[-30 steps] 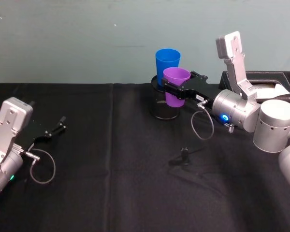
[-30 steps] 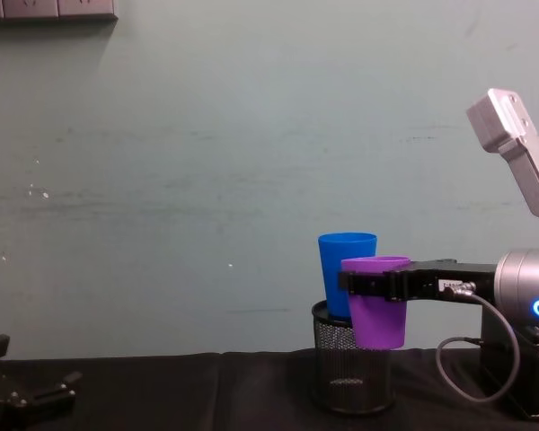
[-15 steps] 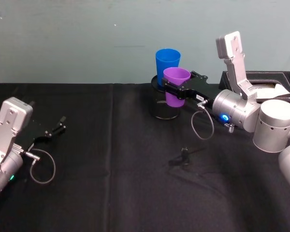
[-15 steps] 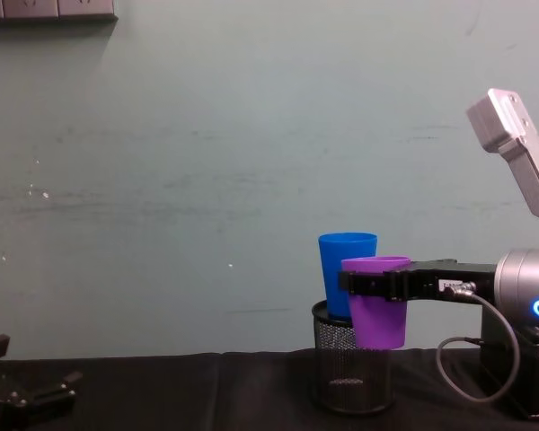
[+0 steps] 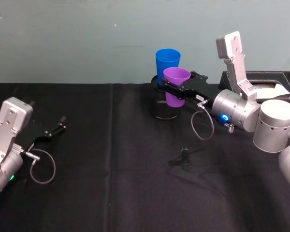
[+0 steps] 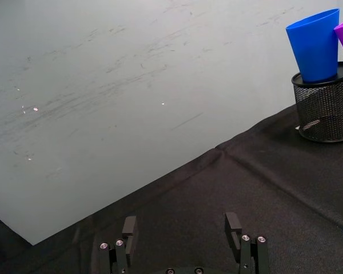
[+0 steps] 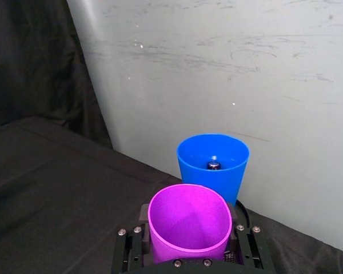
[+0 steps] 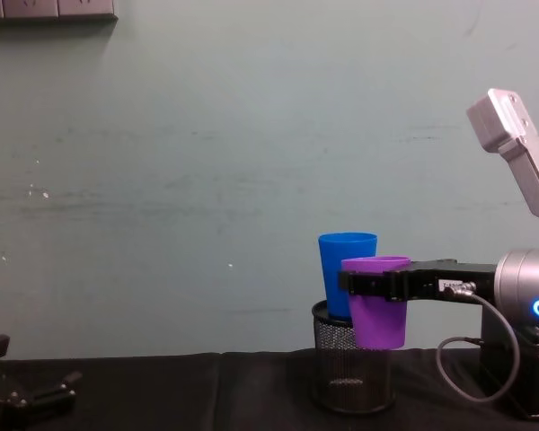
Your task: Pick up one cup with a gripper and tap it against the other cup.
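Purple cup [image 5: 176, 81]: held upright and clear of the black cloth [image 5: 111, 183], toward 12 o'clock on the table as seen from the head.
Right gripper [image 8: 370, 285]: reached in from 3 o'clock; both fingers are pressed against the sides of the purple cup just under its rim, one finger on each side.
Blue cup [image 5: 167, 60]: stood upright on top of the mesh pen holder [image 5: 163, 110], its rim seen higher than the purple rim.
Relation of cups: the purple cup is placed at about 5 o'clock from the blue cup, just beside it; whether the two walls touch cannot be told.
Purple base: hung in front of the upper part of the pen holder, not inside it.
Left gripper [image 6: 180, 228]: rested low over the cloth at 9 o'clock, fingers spread wide, nothing held.
Cable [image 5: 203, 126]: looped below the right wrist.
Black box [image 5: 261, 79]: set at 2 o'clock, behind the right arm.
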